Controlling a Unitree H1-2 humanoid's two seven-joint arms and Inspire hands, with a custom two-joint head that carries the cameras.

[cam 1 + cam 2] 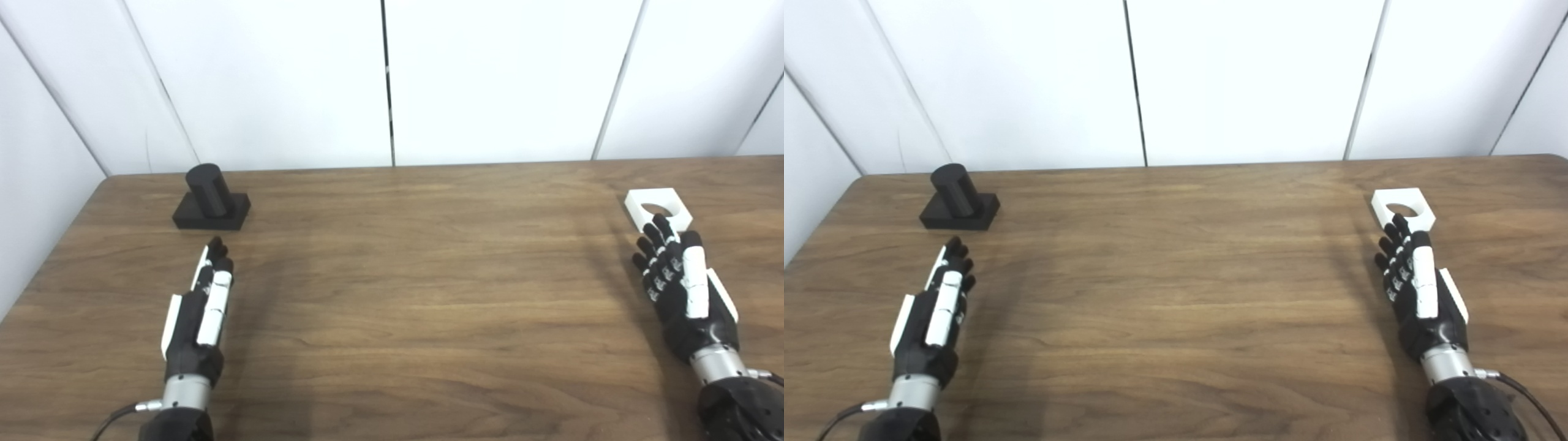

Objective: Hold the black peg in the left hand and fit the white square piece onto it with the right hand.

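Note:
A black peg [210, 199], a cylinder on a square black base, stands at the far left of the wooden table [416, 288]. My left hand [205, 306] lies open a short way in front of it, fingers stretched toward it, holding nothing. At the far right lies the white square piece [656, 208] with a round hole, flat on the table. My right hand [680, 282] is open just in front of it, its fingertips [658, 223] reaching the piece's near edge and overlapping it in view.
White wall panels [392, 79] close off the back and the left side of the table. The table's left edge runs near my left arm.

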